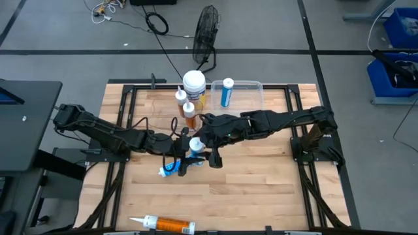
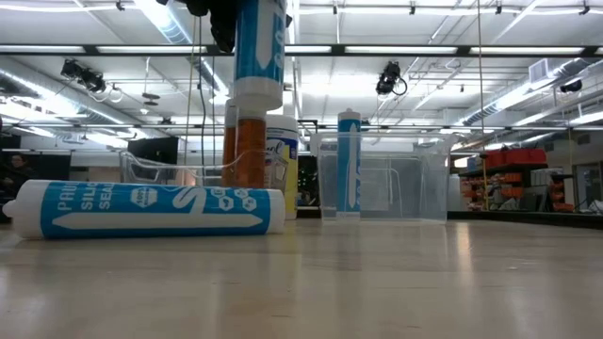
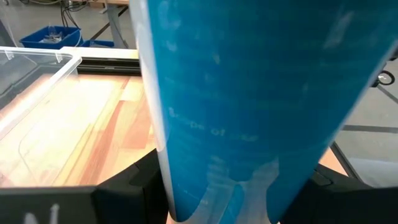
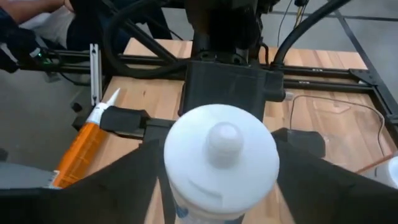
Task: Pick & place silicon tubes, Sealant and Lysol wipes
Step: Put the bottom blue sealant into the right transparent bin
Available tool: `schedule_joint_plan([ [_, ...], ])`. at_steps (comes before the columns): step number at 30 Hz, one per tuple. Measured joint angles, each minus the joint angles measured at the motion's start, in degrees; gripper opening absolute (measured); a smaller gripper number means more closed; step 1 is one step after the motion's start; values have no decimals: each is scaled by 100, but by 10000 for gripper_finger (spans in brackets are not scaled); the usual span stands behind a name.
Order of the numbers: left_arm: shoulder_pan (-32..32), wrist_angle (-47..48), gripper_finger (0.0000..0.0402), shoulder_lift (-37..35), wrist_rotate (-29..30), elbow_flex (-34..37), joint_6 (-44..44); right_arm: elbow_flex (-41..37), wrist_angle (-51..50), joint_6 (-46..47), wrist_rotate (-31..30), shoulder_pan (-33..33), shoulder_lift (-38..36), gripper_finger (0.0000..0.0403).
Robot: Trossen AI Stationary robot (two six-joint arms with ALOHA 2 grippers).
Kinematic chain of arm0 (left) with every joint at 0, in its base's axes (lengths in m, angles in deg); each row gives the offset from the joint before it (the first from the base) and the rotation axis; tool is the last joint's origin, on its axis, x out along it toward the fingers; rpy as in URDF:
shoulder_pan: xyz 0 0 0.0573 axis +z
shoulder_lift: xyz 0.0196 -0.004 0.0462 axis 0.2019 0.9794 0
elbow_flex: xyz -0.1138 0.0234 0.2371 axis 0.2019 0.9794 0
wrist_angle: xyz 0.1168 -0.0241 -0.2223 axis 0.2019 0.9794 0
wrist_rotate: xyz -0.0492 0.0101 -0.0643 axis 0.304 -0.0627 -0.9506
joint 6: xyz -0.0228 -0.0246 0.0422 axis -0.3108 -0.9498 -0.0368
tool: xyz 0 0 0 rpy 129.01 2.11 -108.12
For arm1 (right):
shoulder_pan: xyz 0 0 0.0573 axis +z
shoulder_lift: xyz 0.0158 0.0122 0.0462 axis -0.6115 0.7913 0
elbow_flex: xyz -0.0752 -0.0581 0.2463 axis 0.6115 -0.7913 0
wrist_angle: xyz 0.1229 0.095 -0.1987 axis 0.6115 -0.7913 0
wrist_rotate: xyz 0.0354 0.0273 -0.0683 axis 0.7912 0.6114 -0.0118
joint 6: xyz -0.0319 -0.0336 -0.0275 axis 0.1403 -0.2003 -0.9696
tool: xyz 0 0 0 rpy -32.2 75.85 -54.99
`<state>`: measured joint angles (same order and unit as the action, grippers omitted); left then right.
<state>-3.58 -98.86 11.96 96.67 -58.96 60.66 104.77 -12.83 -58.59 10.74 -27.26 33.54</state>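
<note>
The worktop [image 1: 261, 189] is pale, smooth wood planks set in a black metal frame, with grey floor and a round wire fan [image 1: 208, 31] beyond the far edge.

The Lysol wipes [image 1: 194, 83], a thick round canister with a wide white lid, stand upright near the far edge. Just in front of them are two slim orange tubes [image 1: 189, 112], also upright. To their right sits a clear, thin-walled plastic bin [image 1: 251, 88] with rounded corners, and one blue tube [image 1: 226, 92] stands inside it.

At the centre we see both arms meet over a raised blue tube [image 2: 259, 42], a glossy cylinder with a white end, held upright and clear of the wood. The left gripper [image 3: 230, 199] has its jaws closed on the barrel of the raised blue tube. The right gripper [image 4: 221, 186] sits at the tube's domed white cap, and we cannot tell how its jaws stand.

A second blue tube [image 1: 168, 171] lies on its side just in front of the grippers, printed with white lettering. Another orange tube [image 1: 166, 225] with a white nozzle lies at the near edge.

The right front part of the worktop is open wood. The far middle is crowded with the bin, the canister and the orange tubes close together.
</note>
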Motion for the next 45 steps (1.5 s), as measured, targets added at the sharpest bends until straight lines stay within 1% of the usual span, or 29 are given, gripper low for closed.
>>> schedule_joint_plan([
  [5,0,4,215,0,21,2,13,0,-102,26,53,0,0,220],
  [6,0,1,215,0,27,2,12,0,-101,39,103,-4,0,209],
  [8,0,-2,217,0,26,2,6,0,-103,36,179,-11,0,209],
  [13,0,-75,240,-10,-15,0,27,0,-154,-70,253,-2,0,209],
  [17,7,-51,241,-20,-2,-2,84,-7,-241,-98,204,-1,0,209],
  [24,7,30,239,-22,437,-13,231,-11,-509,-34,-141,-11,-166,209],
  [30,17,-11,240,-38,752,-20,308,-20,-915,276,-437,-105,-484,209],
  [35,6,-156,240,-46,1044,-17,312,-20,-919,324,-461,-126,-570,209],
  [40,-35,-350,242,-57,1043,-4,465,-11,-950,326,-623,-140,-612,209],
  [42,-29,-252,250,-61,1040,-4,399,-11,-964,336,-601,-161,-612,209],
  [45,-24,-136,276,-60,1037,0,316,-11,-1002,342,-667,-170,-612,209],
])
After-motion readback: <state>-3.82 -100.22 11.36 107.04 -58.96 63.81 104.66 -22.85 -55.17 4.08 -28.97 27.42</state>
